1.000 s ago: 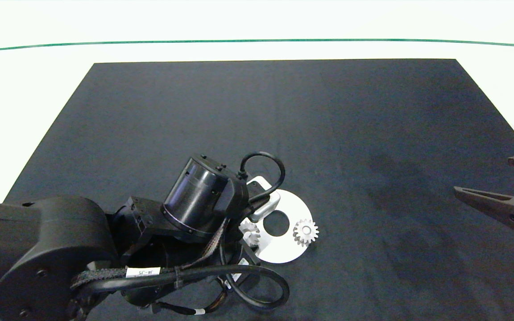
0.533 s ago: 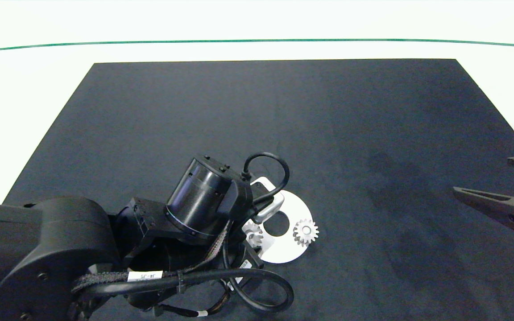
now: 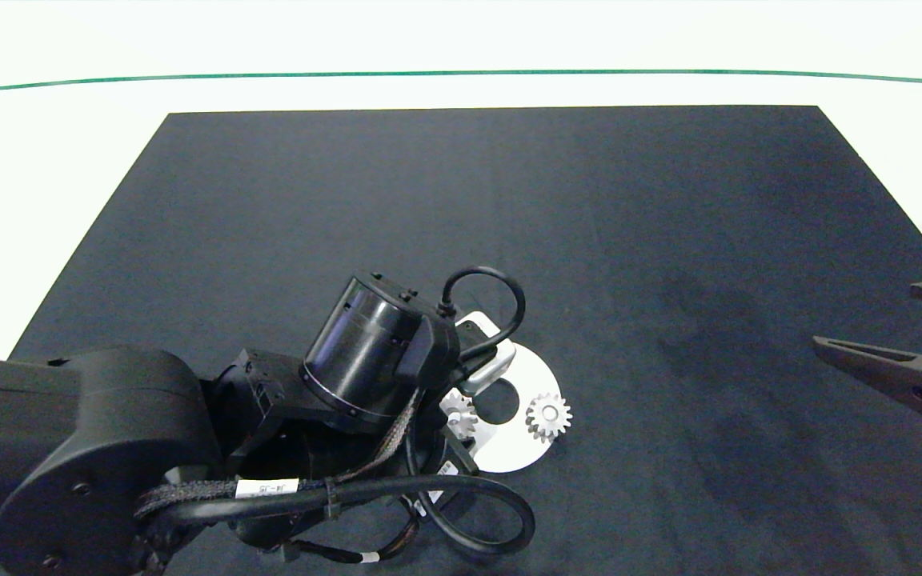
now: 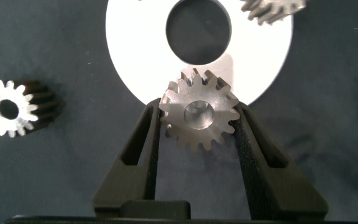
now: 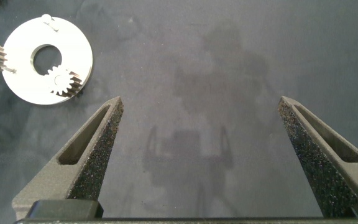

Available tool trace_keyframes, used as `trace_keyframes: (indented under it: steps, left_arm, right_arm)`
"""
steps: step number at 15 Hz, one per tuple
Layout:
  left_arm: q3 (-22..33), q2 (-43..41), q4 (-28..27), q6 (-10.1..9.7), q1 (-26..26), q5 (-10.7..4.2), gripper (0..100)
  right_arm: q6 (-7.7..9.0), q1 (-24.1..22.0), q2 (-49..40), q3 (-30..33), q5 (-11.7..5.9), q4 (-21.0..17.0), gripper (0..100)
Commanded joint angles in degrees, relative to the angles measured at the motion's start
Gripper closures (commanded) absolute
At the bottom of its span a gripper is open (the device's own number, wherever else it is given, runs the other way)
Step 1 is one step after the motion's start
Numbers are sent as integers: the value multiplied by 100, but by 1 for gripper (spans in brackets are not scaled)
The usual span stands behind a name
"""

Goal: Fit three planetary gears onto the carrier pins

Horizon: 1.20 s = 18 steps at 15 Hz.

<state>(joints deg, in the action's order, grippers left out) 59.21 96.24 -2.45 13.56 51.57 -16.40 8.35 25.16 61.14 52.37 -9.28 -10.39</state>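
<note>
While your left claw point(image 4: 197, 127) is clamping one of the planetary gears point(image 4: 199, 117) at the white disc's point(image 4: 129, 37) near rim, it is creeping inward from a second ago, closing on a hidden pin; one gear point(image 3: 548, 416) is sitting seated, another point(image 4: 8, 107) is lying beside the disc, and your right claw point(image 5: 197, 143) is waiting wide and empty across the open worktop point(image 3: 669, 240).

My left claw point(image 4: 199, 124) clamped on one silvery gear point(image 4: 199, 118), one finger point(image 4: 143, 149) pressed to each side of teeth. Held gear sits over edge of white disc point(image 4: 132, 56), flat face toward my camera, bore looks filled with pale round, maybe pin. Second gear point(image 4: 272, 9) rests on disc beyond centre hole point(image 4: 199, 32), only partly in view. Third gear point(image 4: 8, 107) lies on dark counter point(image 4: 55, 174), apart from disc, bore open.
</note>
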Motion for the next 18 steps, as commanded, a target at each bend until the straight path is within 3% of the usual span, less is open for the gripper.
trace_keyframes:
  steps: [1, 16, 18]
  left_arm:
    - [-24, 8, -1, -2, 29, -13, 78]
    - [-24, 140, 8, -11, 3, -21, 78]
    - [3, 105, 17, -11, -33, -92, 78]
  right_arm:
    - [9, 6, 4, 1, -4, -7, 0]
    - [0, 85, -49, 1, -4, 2, 0]
    - [0, 85, -49, 1, -4, 2, 0]
